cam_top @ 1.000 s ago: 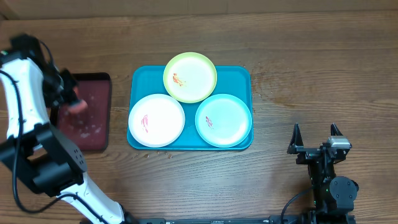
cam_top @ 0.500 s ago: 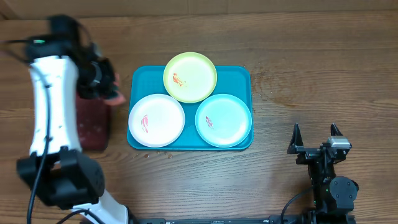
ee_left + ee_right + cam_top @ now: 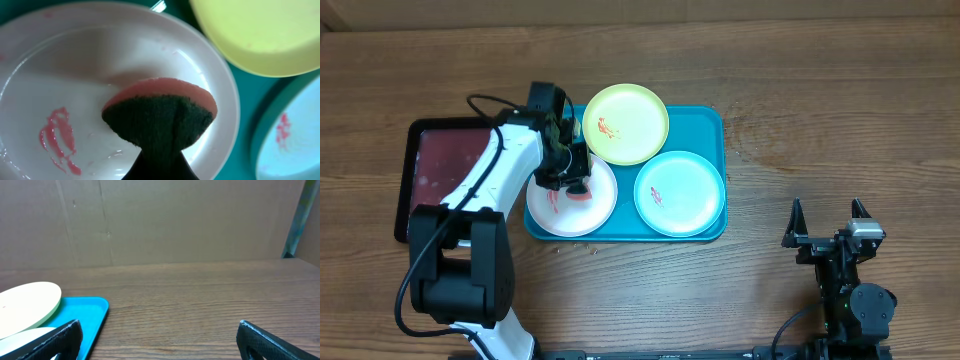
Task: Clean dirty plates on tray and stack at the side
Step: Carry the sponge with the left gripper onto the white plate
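The left gripper is clamped on a sponge over the white plate in the tray's near-left corner. The right gripper stands spread, well right of the tray. Risk: unsteadied, the plate may slide under wiping pressure.

No text, label, brand, number or sign can be read in any view.

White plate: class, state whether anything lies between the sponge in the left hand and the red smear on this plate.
Nothing visible does. The sponge, pinched in the left hand, is over the white plate, and only bare plate lies between it and the red smear.
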Controlling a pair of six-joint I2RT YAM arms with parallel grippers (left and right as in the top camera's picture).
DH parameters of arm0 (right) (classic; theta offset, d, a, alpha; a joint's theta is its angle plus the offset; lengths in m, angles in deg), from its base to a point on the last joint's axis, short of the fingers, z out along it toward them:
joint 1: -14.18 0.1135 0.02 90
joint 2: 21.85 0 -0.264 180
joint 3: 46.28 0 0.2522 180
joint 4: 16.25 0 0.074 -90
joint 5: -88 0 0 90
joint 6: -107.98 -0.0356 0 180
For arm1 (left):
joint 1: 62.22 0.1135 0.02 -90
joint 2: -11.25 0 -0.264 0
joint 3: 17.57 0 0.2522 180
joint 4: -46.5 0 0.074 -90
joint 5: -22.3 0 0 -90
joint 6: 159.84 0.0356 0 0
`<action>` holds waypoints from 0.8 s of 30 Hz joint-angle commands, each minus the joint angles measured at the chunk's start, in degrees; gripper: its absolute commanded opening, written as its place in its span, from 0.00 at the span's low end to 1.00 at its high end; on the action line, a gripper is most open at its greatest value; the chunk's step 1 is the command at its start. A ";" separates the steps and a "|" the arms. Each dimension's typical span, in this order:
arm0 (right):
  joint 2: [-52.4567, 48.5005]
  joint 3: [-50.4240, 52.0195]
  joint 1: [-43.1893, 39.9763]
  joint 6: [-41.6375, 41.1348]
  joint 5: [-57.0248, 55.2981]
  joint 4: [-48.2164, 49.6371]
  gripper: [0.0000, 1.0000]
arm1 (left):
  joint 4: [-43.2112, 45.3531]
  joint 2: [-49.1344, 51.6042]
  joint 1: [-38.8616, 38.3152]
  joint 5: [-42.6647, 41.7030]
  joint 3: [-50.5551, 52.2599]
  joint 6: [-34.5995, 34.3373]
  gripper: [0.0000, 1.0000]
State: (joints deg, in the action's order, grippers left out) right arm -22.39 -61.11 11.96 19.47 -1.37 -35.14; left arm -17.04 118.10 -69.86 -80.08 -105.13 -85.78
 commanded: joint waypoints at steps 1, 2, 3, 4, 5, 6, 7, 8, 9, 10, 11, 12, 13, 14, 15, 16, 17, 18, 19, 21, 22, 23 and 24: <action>0.37 0.61 -0.15 0.04 -0.35 0.31 1.00 | 3.26 -0.24 -0.28 1.22 4.46 -1.42 0.04; 0.37 0.61 -0.15 0.04 -0.37 0.33 1.00 | 4.24 -0.24 -0.28 1.27 5.44 -1.42 0.04; 0.37 0.61 -0.15 0.04 -0.35 0.31 1.00 | 5.68 -0.24 -0.28 1.44 6.86 -1.42 0.35; 0.37 0.61 -0.15 0.04 -0.37 0.31 1.00 | 6.03 -0.24 -0.28 1.42 7.21 -1.42 0.48; 0.37 0.61 -0.15 0.04 -0.37 0.31 1.00 | 6.21 -0.24 -0.28 1.42 7.28 -1.40 0.49; 0.37 0.61 -0.15 0.04 -0.35 0.31 1.00 | 6.43 -0.24 -0.28 1.42 7.28 -1.31 0.50; 0.37 0.61 -0.15 0.04 -0.37 0.31 1.00 | 6.73 -0.24 -0.26 1.40 7.23 -1.16 0.52; 0.37 0.61 -0.15 0.04 -0.37 0.31 1.00 | 6.78 -0.24 -0.24 1.40 6.99 -1.16 0.52; 0.37 0.61 -0.15 0.04 -0.37 0.31 1.00 | 6.67 -0.24 -0.20 1.38 6.47 -1.16 0.51; 0.37 0.61 -0.15 0.04 -0.37 0.31 1.00 | 6.32 -0.26 -0.13 1.38 5.81 -1.16 0.50; 0.37 0.61 -0.15 0.04 -0.37 0.31 1.00 | 5.55 -0.39 0.02 1.38 4.76 -0.90 0.48; 0.37 0.61 -0.15 0.04 -0.37 0.31 1.00 | 4.59 -0.50 0.22 1.38 3.58 -0.76 0.48; 0.37 0.61 -0.15 0.04 -0.35 0.31 1.00 | 3.13 -0.74 0.59 1.40 1.88 -0.70 0.48; 0.37 0.61 -0.15 0.04 -0.37 0.31 1.00 | 1.29 -0.94 1.05 1.42 -0.28 -0.70 0.49; 0.37 0.61 -0.15 0.04 -0.37 0.31 1.00 | -0.85 -1.29 1.66 1.42 -2.91 -0.70 0.50; 0.37 0.61 -0.15 0.04 -0.35 0.31 1.00 | -2.71 -1.46 2.23 1.51 -5.35 -0.70 0.50; 0.37 0.61 -0.15 0.04 -0.37 0.31 1.00 | -4.90 -1.77 3.10 1.70 -8.70 -0.72 0.50; 0.37 0.61 -0.15 0.04 -0.37 0.31 1.00 | -7.02 -2.05 3.98 2.03 -12.04 -0.70 0.51; 0.37 0.61 -0.15 0.04 -0.37 0.31 1.00 | -8.96 -2.27 4.87 2.10 -15.19 -0.70 0.51; 0.37 0.61 -0.15 0.04 -0.35 0.31 1.00 | -12.83 -2.60 6.75 2.05 -21.55 -0.74 0.56; 0.37 0.61 -0.15 0.04 -0.37 0.31 1.00 | -14.73 -2.62 7.74 2.05 -24.61 -0.72 0.61; 0.37 0.61 -0.15 0.04 -0.37 0.31 1.00 | -16.55 -2.64 8.63 2.03 -27.34 -0.76 0.74; 0.37 0.61 -0.15 0.04 -0.35 0.31 1.00 | -18.38 -2.62 9.53 2.03 -29.73 -0.76 0.87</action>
State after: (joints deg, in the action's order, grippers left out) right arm -22.39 -61.11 11.96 19.47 -1.40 -35.20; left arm -32.50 117.81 -62.80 -78.51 -128.39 -86.26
